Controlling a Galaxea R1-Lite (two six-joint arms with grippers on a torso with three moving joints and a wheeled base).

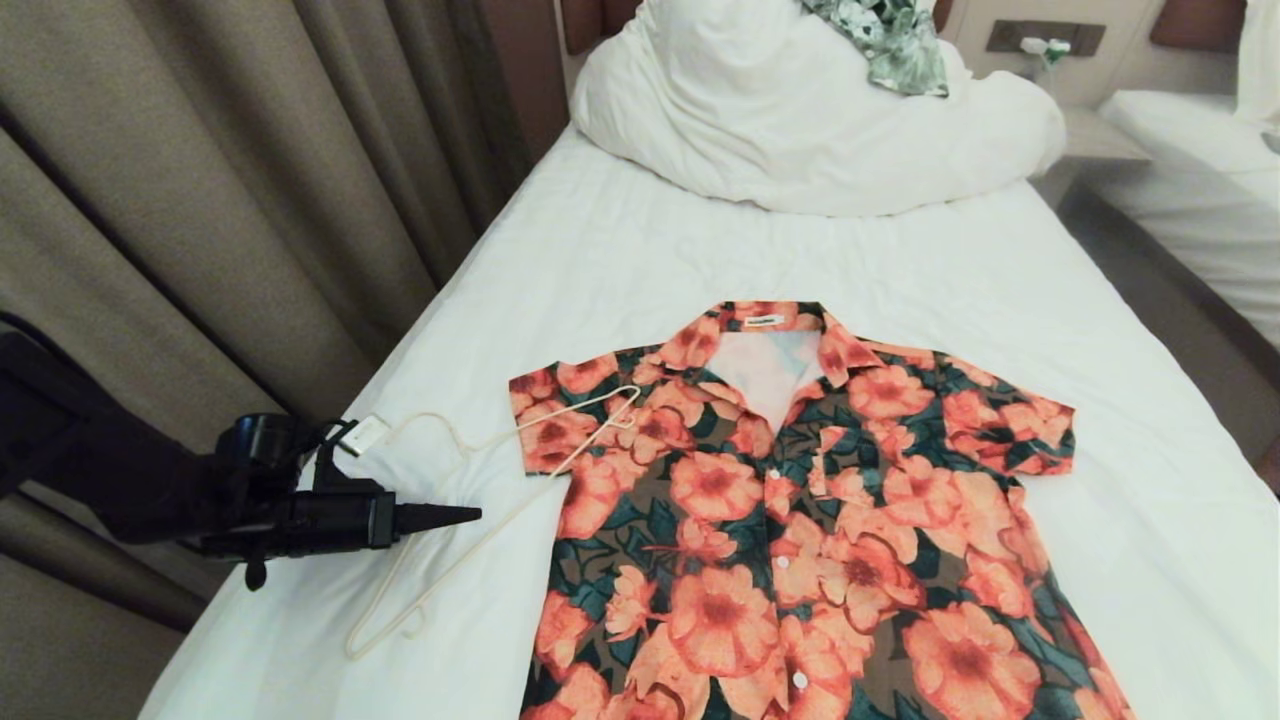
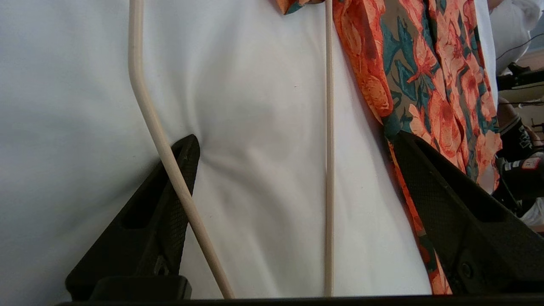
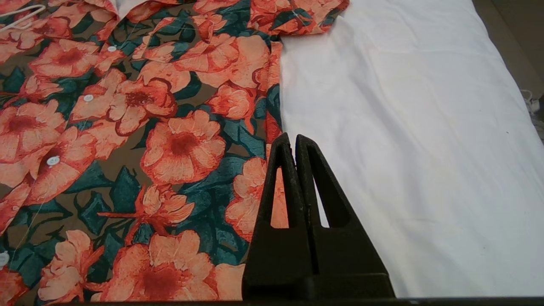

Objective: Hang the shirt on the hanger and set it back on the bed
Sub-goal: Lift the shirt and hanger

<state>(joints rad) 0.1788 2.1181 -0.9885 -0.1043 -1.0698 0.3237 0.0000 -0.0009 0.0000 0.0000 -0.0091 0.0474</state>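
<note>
The shirt (image 1: 800, 520), orange-pink flowers on dark green and brown, lies flat and buttoned on the bed (image 1: 640, 260), collar toward the pillow. The thin cream hanger (image 1: 520, 428) lies on the sheet beside it, one end resting on the near sleeve. My left gripper (image 1: 450, 517) hovers low over the hanger, open wide. In the left wrist view the hanger's straight bar (image 2: 329, 170) runs between the fingers (image 2: 182, 161), untouched, and its other wire (image 2: 157, 127) crosses one finger. My right gripper (image 3: 293, 140) is shut and empty, above the shirt's (image 3: 148, 127) side edge.
Brown curtains (image 1: 200, 200) hang close along the bed's left side. A bunched white duvet (image 1: 800, 130) with a green-and-white leaf-print garment (image 1: 890, 40) sits at the head. A second bed (image 1: 1200, 160) stands across a narrow aisle on the right.
</note>
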